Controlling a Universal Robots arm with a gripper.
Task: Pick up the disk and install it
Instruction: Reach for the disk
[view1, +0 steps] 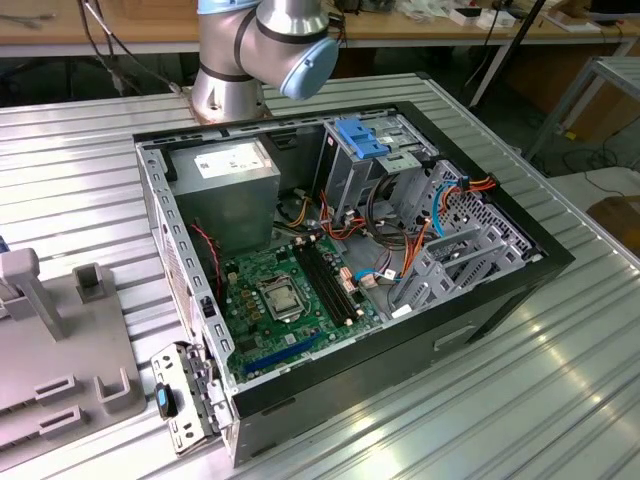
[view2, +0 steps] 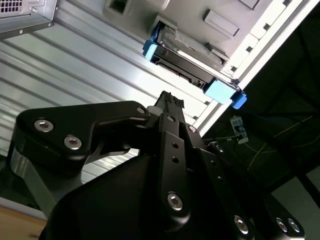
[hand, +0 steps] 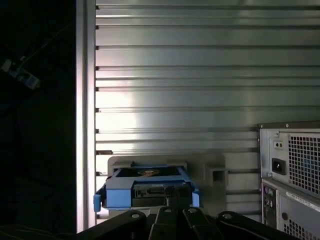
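Ribbed aluminium bench (hand: 200, 75). The flat dark grey disk with bright blue plastic rails (hand: 147, 187) lies on a pale grey holder plate (hand: 215, 175), close to the bench edge, with dark floor beyond. The perforated grey rear of the computer case stands near it.

In the second wrist view the black claw (view2: 170, 100) is drawn narrow, tips together, gripping nothing. It points toward the disk (view2: 190, 70) and is apart from it, with bare bench showing between them.

In the exterior view the open black and grey tower case (view1: 490, 300) lies on its side, green board exposed. Inside are a grey box-shaped power supply with a white label (view1: 225, 175) and a grey metal cage with light-blue latches (view1: 365, 140). The silver arm base (view1: 240, 60) stands behind the case.
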